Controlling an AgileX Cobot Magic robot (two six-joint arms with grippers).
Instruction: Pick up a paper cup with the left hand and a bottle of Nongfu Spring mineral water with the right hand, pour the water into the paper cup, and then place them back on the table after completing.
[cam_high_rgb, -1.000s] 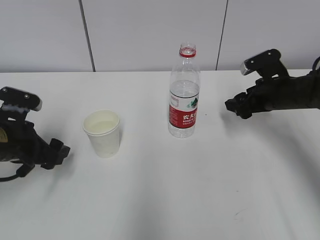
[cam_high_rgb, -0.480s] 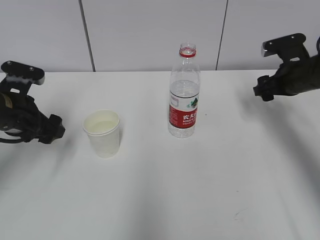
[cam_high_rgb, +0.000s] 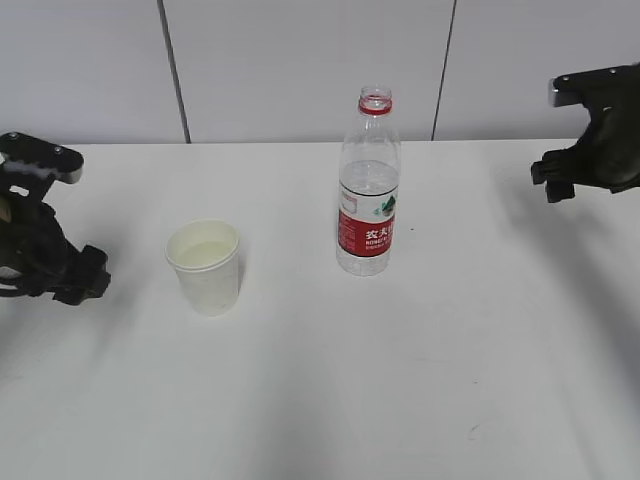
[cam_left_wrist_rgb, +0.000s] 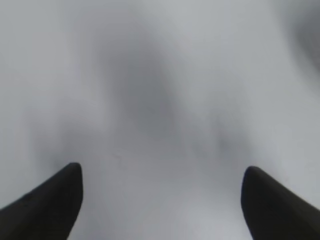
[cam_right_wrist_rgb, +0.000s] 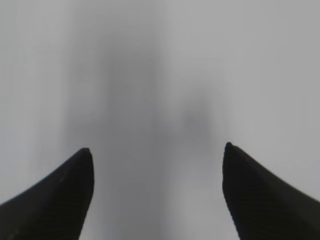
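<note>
A white paper cup (cam_high_rgb: 206, 266) stands upright on the white table (cam_high_rgb: 400, 380), left of centre, with clear water (cam_high_rgb: 207, 254) in it. An uncapped Nongfu Spring bottle (cam_high_rgb: 369, 185) with a red label stands upright at the centre, partly filled. My left hand (cam_high_rgb: 75, 285) is at the far left, well apart from the cup, open and empty; its wrist view shows only blurred table between its fingertips (cam_left_wrist_rgb: 60, 200). My right hand (cam_high_rgb: 552, 180) is at the far right, well apart from the bottle, open and empty, with fingertips (cam_right_wrist_rgb: 250, 190) spread over bare table.
A grey panelled wall (cam_high_rgb: 300, 70) runs along the table's far edge. A few tiny dark specks (cam_high_rgb: 470, 430) mark the tabletop near the front right.
Both arms have drawn back from the middle: the left gripper moved left and the right gripper moved right and up. Cup and bottle have not moved.
</note>
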